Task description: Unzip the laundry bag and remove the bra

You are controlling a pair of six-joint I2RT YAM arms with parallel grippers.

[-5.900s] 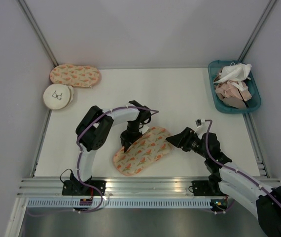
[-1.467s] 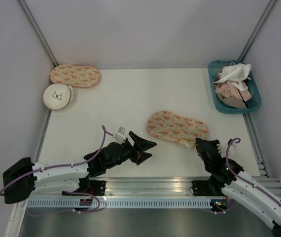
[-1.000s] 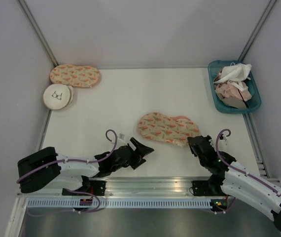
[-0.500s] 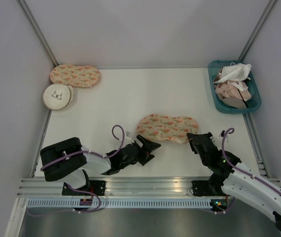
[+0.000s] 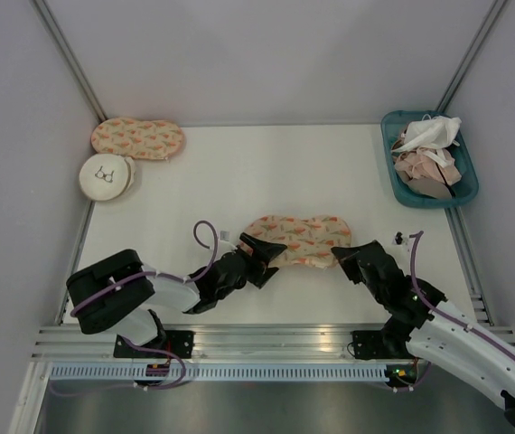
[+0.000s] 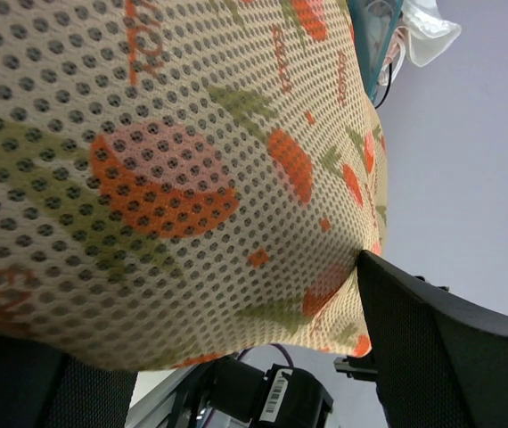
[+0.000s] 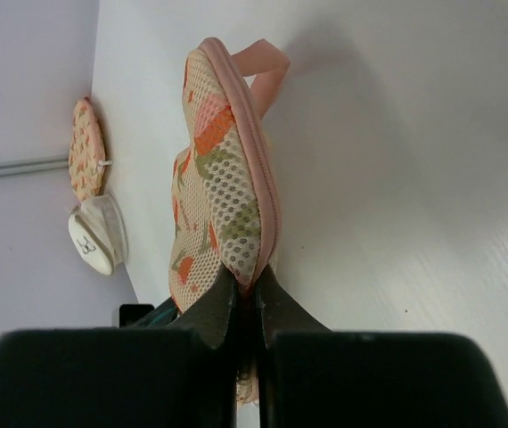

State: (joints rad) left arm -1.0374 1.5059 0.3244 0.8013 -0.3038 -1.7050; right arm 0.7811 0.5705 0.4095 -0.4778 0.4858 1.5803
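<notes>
The laundry bag (image 5: pixel 298 239), cream mesh with orange and green print, is held up over the near middle of the table. My right gripper (image 5: pixel 341 259) is shut on its right end, and in the right wrist view the fingers (image 7: pixel 247 294) pinch the pink edging, with the pink loop strap (image 7: pixel 259 61) at the far end. My left gripper (image 5: pixel 263 252) stands open around the bag's left end. The mesh (image 6: pixel 174 169) fills the left wrist view between the wide-apart fingers (image 6: pixel 441 348). The bra is out of view.
A teal basket (image 5: pixel 390 145) of pale garments stands at the back right. A like-printed case (image 5: pixel 137 138) and a round white pouch (image 5: pixel 107 175) lie at the back left. A metal rail (image 5: pixel 266 339) runs along the near edge.
The right gripper has dragged the bag leftward and turned it level. The left gripper has come up from the near edge, and its open fingers now straddle the bag's left end.
</notes>
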